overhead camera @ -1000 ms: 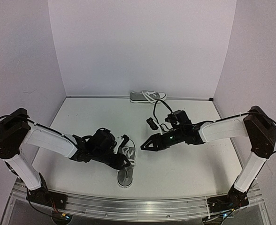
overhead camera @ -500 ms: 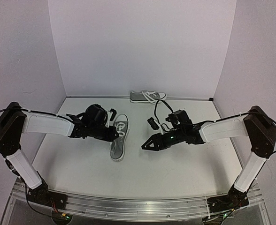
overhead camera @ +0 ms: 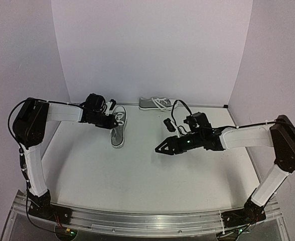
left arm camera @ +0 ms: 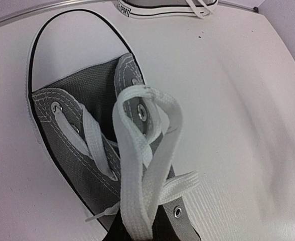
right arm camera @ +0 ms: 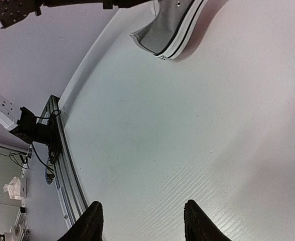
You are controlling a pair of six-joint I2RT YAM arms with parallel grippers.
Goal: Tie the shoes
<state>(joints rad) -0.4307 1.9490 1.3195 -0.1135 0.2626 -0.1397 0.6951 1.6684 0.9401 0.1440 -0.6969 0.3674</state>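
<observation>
One grey shoe (overhead camera: 118,134) with a white sole sits at the back left of the table, and I cannot tell whether it rests on the surface. My left gripper (overhead camera: 111,121) is shut on its white laces (left arm camera: 137,170), which run in a bunch down into the jaws over the grey canvas (left arm camera: 85,100). The other shoe (overhead camera: 157,104) lies on its side against the back wall, its laces loose. My right gripper (overhead camera: 160,149) hovers near the table's middle, open, with only bare table between its fingertips (right arm camera: 91,221). It is well apart from the held shoe (right arm camera: 170,30).
White walls close in the table (overhead camera: 137,186) at the back and on both sides. A metal rail (overhead camera: 137,221) runs along the near edge. The left arm (overhead camera: 62,113) stretches across the back left, and the right arm (overhead camera: 248,135) reaches in from the right.
My left gripper closed on the laces and carried the shoe from the front centre to the back left. The right gripper shifted slightly right and its jaws widened a little.
</observation>
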